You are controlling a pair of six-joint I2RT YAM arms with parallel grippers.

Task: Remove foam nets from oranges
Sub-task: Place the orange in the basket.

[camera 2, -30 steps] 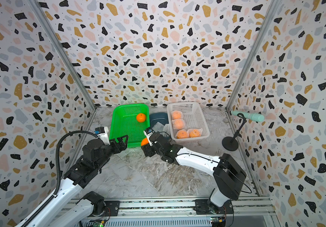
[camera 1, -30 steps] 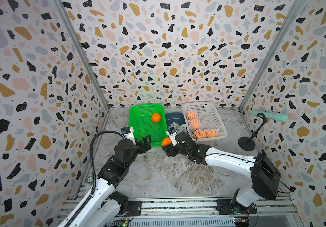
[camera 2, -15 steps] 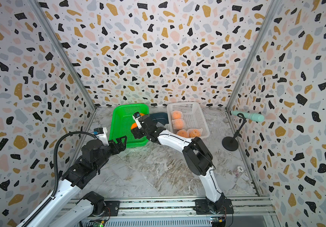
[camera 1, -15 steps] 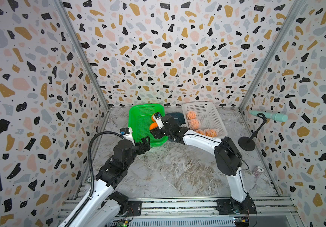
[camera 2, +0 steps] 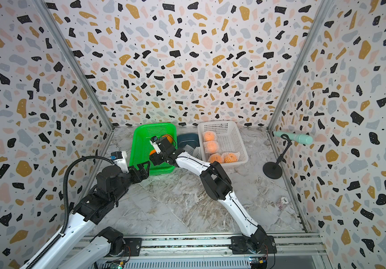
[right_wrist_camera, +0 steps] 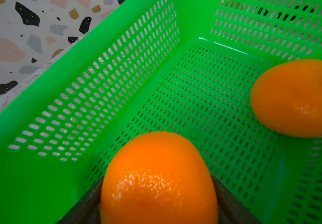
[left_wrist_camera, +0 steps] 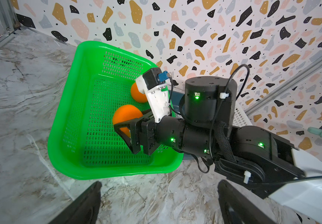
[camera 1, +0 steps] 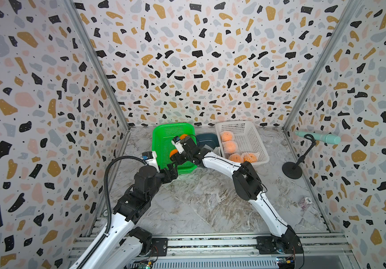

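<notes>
A marble surface [camera 1: 199, 205] sits between speckled walls. At its back stand a green basket [camera 1: 157, 144], a dark bin [camera 1: 207, 138] and a white basket [camera 1: 250, 137], side by side. A black stand [camera 1: 292, 170] carrying a pale green tube is near the right wall. A small crumpled wrapper [camera 1: 305, 202] lies well apart from everything, towards the front right. The right arm reaches across the bin's front corner into the green basket, and its wrist camera hides part of the fruit behind it in both top views.

The right end effector [left_wrist_camera: 127, 120] is clamped on a bare held orange [right_wrist_camera: 158, 174], with one finger [right_wrist_camera: 90, 201] pressed to each side of it. The fruit is inside the green basket's walls. I cannot tell whether it touches the basket floor. The left end effector [camera 1: 172, 171] hovers just outside the basket's near rim. Its jaws are wide apart with nothing between them, and it is near the held orange but not touching it.

A second orange [right_wrist_camera: 296, 99], also bare and showing its stem dimple, lies on the green basket's floor by the far right corner, apart from the held one. The white basket holds four netted oranges [camera 1: 230, 146], two towards the back and two touching at the front. A loose white net [camera 2: 189, 147] lies in the bin.
</notes>
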